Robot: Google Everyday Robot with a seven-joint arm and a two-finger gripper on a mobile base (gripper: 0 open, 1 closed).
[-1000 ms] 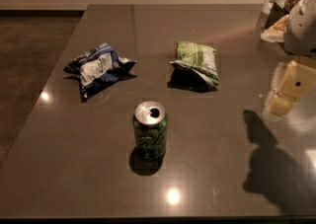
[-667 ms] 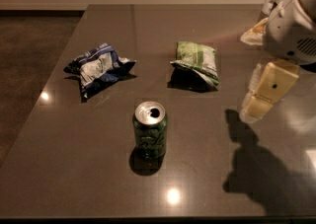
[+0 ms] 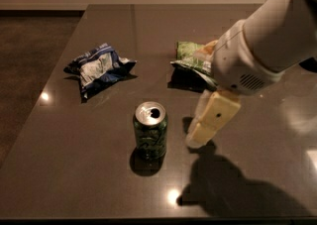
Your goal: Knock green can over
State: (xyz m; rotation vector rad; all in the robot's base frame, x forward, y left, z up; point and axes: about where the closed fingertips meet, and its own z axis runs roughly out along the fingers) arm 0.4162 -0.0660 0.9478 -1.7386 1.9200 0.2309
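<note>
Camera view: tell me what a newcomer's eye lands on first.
The big white arm reaching in from the upper right dominates, with its cream gripper hanging low just right of the upright green can, not touching it, near the front middle of the dark table. Behind lie a crumpled blue bag at left and a green snack bag partly hidden by the arm.

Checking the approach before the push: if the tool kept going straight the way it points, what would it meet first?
Probably the table, just right of the green can. The tool hangs beside the can, angled down and left; depth is unclear, so it could clip the can's base instead.
</note>
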